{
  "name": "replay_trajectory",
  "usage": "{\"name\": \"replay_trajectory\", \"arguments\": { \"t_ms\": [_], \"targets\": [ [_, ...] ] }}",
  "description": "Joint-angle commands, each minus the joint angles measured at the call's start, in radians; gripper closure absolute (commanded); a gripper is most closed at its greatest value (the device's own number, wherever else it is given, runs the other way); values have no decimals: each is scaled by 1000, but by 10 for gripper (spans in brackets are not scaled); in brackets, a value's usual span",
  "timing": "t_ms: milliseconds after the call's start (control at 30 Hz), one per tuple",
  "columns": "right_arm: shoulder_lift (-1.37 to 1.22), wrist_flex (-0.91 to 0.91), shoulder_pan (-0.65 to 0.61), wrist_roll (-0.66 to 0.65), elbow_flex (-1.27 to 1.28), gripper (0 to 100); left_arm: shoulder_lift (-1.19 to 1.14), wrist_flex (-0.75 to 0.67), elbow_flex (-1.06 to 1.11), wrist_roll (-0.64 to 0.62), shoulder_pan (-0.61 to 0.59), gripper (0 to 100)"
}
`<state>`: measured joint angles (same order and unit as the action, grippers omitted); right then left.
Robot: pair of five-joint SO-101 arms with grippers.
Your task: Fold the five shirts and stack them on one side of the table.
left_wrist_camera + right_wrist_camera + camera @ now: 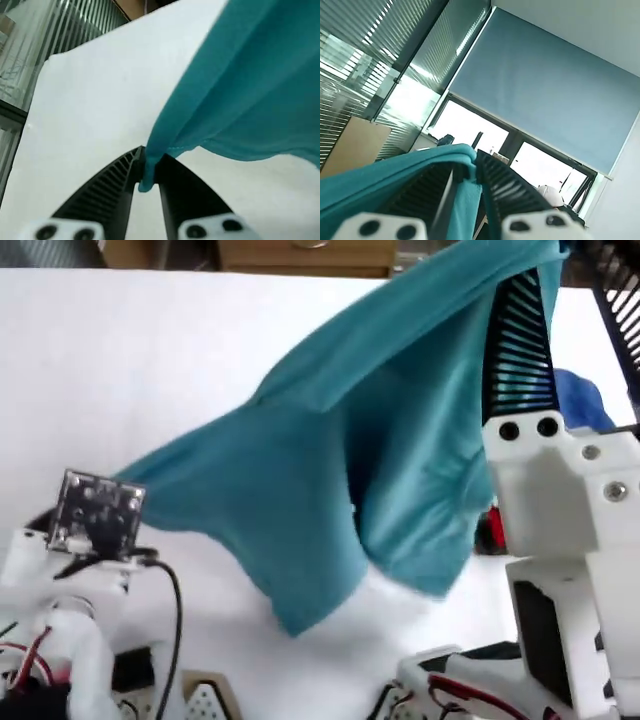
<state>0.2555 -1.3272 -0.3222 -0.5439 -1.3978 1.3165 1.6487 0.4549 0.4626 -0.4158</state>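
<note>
A blue cloth (582, 398), perhaps another shirt, sits half hidden behind the right arm (560, 500).

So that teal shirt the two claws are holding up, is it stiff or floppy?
Very floppy, most likely: the teal shirt sags in soft folds between the left claw and the right claw. It is probably light too, since a small pinch of cloth at each claw holds it up over the table. A hard tug might pull it loose.

teal shirt (330, 460) hangs across the middle — room over white table (130, 360) beside it.
</note>
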Motion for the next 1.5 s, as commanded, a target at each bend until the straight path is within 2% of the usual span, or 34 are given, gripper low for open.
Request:
{"name": "replay_trajectory", "arguments": {
  "t_ms": [0,100,333,533,700,933,1067,1467],
  "targets": [
    [27,28,-5,5,2,979,8,-21,-19,3,2,980],
    [31,27,-5,3,-6,979,6,-17,-134,5,-2,980],
    [51,-24,-2,-2,3,979,-107,5,-438,63,-181,980],
    [53,-53,-2,-2,2,979,-336,41,-639,60,-144,980],
    [54,-54,-2,0,2,979,-400,74,-786,68,-143,980],
    [56,-102,2,-3,-8,979,-399,115,-851,89,-149,980],
    [73,-111,97,-60,0,979,-402,117,-849,104,-149,980],
    [127,-226,90,-61,-18,979,-397,104,-858,103,-149,980]
  ]
}}
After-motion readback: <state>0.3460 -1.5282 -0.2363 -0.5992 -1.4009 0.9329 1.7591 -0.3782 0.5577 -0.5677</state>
